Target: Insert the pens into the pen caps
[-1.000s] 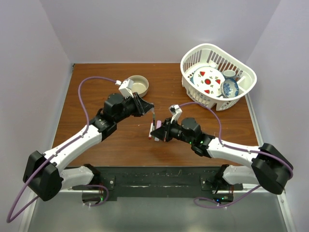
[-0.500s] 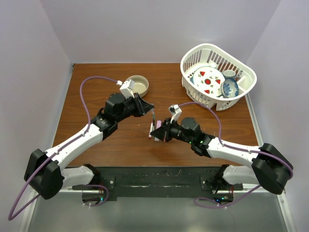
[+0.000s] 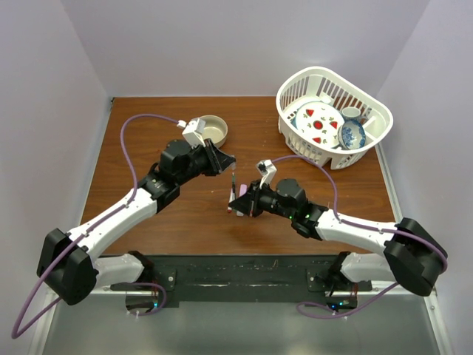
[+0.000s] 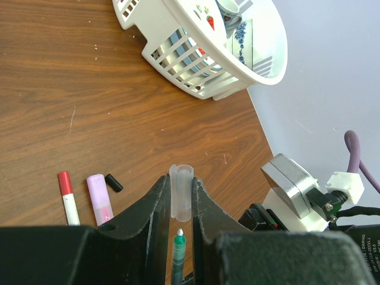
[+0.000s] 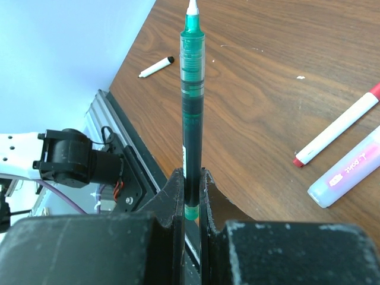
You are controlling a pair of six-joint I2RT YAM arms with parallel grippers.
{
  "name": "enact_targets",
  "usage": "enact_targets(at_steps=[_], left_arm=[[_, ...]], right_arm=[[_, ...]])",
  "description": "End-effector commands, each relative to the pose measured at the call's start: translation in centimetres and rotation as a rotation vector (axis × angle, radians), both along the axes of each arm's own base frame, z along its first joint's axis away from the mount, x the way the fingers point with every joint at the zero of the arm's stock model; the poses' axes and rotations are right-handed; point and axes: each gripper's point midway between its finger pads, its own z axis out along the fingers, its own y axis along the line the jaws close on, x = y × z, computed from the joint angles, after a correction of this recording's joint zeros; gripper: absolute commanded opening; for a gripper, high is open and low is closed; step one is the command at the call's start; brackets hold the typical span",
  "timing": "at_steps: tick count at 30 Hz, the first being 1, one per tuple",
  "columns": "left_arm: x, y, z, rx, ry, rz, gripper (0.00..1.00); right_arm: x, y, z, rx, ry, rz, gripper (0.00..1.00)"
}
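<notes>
My left gripper (image 4: 180, 178) is shut on a translucent pen cap (image 4: 181, 196), open end toward the camera. Just below that opening the white tip of a green pen (image 4: 177, 244) shows between the fingers, apart from the cap. My right gripper (image 5: 190, 173) is shut on the lower end of this green pen (image 5: 192, 89), tip pointing away from it. In the top view the pen (image 3: 234, 183) stands between the left gripper (image 3: 231, 166) and the right gripper (image 3: 241, 200) at mid-table.
On the table lie a white pen with a red cap (image 4: 67, 199), a pink marker (image 4: 100, 199) and a small black cap (image 4: 114, 182). Another white pen (image 5: 155, 67) lies near the front edge. A white basket of dishes (image 3: 332, 118) stands back right, a tan bowl (image 3: 213, 130) back left.
Both grippers have hardly moved, keeping their grips on cap and pen.
</notes>
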Motion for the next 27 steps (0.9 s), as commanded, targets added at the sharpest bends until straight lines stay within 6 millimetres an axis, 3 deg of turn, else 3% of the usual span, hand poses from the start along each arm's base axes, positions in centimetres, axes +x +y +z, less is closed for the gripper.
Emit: enact_targets(at_steps=[1,18,27], left_arm=[[0.2,-0.1,2.5,-0.018,-0.068,-0.008,0.00],[-0.9,0.2,1.5,-0.010,-0.067,-0.038,0.00],[-2.2,0.2,0.6,-0.013,-0.053,-0.078,0.00]], right_arm=[[0.2,0.8,2.2,0.040,-0.035,0.013,0.00],[1.1,0.8,2.6,0.030,-0.048,-0.022,0.00],[2.1,1.0,4.3,0.017,-0.086,-0.045,0.00]])
